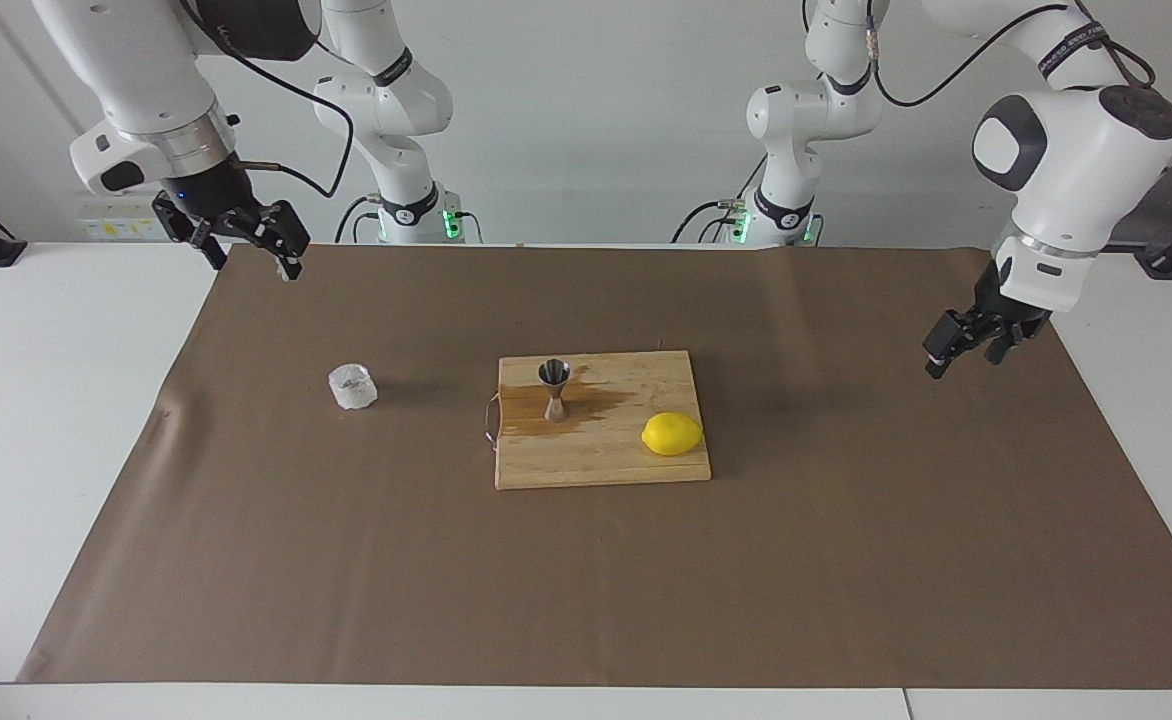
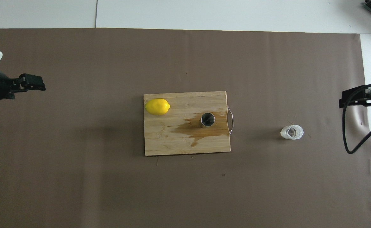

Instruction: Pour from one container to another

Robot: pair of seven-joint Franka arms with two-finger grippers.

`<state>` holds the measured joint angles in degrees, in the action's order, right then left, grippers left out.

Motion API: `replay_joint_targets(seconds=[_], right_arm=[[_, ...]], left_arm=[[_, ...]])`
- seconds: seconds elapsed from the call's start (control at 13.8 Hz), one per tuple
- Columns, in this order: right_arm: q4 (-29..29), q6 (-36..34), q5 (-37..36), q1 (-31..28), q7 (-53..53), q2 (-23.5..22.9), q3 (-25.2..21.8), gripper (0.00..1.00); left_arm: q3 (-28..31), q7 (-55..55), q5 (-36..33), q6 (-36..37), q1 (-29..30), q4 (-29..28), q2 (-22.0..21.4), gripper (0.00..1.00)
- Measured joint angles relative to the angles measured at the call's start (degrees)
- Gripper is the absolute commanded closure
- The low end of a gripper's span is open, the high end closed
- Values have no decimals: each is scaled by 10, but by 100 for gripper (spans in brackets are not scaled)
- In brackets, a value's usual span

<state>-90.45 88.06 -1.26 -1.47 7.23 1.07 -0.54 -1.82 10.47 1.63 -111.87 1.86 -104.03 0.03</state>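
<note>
Upright on the wet wooden cutting board [image 1: 601, 470] stands the shiny steel hourglass jigger [image 1: 554, 388], a yellow lemon [image 1: 671, 434] beside it. Toward the right arm's end, the clear faceted glass cup [image 1: 352, 386] sits on brown paper [image 1: 586, 580]. Both the left gripper [image 1: 966, 345] and right gripper [image 1: 251, 245] hang empty, jaws wide apart.

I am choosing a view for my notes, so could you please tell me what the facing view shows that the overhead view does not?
Only the facing view shows the arms' bases and bodies, the wall, and the steel jigger's hourglass side profile. It also shows both tools raised off the paper, open and empty: the right tool and the left tool.

Only the overhead view looks down into the jigger's mouth and into the glass cup.

Both show the cup on the brown paper, the jigger standing in a wet stain on the cutting board, and the lemon.
</note>
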Motion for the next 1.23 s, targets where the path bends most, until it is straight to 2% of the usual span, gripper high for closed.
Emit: replay_joint_targets(seconds=[0.36, 0.65, 1.02, 1.23], right_arm=[[0, -2, 1, 2, 0, 0, 3, 0], [0, -1, 1, 4, -14, 0, 4, 0], [-18, 32, 1, 0, -90, -1, 2, 0], [-49, 62, 1, -18, -194, -4, 1, 0]], left_arm=[[-13, -32, -21, 94, 0, 46, -16, 0], [-31, -59, -32, 149, 0, 50, -40, 0], [-41, -74, -33, 198, 0, 54, -56, 0], [-38, -74, -16, 240, 0, 94, -55, 0]])
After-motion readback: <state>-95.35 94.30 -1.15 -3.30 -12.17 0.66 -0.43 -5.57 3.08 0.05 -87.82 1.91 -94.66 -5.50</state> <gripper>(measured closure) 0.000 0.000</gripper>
